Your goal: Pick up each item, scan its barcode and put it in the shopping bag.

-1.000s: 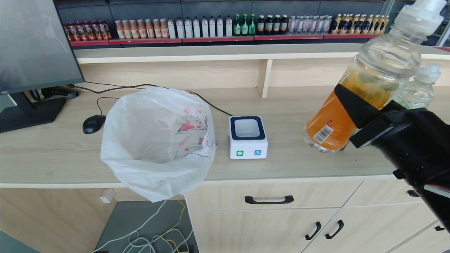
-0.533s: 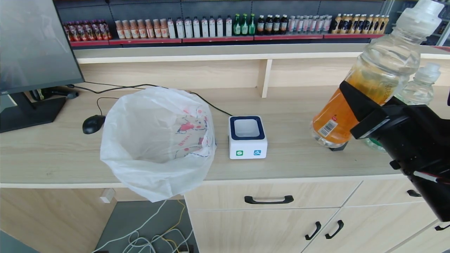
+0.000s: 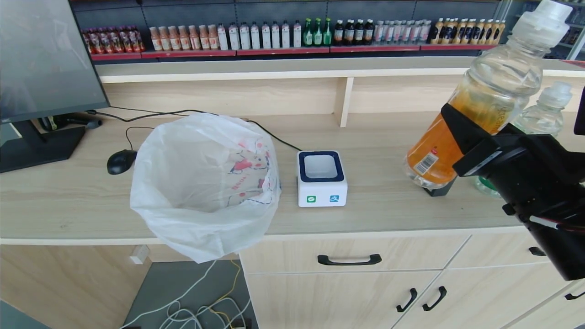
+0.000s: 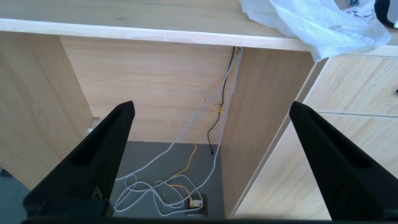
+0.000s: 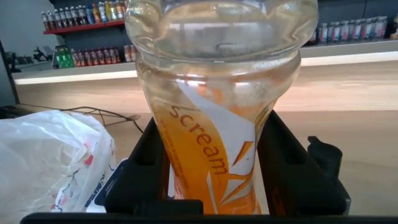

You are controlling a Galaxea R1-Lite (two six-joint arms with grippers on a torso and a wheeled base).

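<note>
Logged right gripper (image 3: 447, 161) at right of frame in head view, black fingers clamped on the lower half of the orange drink bottle (image 3: 493, 87). Found bottle tilted, cap toward upper right corner, base down-left, low over the counter (image 3: 374, 137); could not tell whether touching. Noted barcode label (image 3: 426, 163) near the base, facing the camera. Located bottle well right of the scanner (image 3: 321, 178) at centre of frame, bare counter between. Saw white shopping bag (image 3: 201, 183) left of centre, just beside the scanner, mouth open, sagging over the counter's front edge. Noted a clear bottle (image 3: 544, 114) standing behind the gripper near right edge. Recorded mouse (image 3: 121, 161) and monitor (image 3: 45, 59) at left of frame, shelf of bottles (image 3: 292, 34) along the top. Found left gripper (image 4: 211, 107) below counter level in left wrist view, fingers wide apart, nothing between, cables (image 4: 180, 186) on the floor beyond.
</note>
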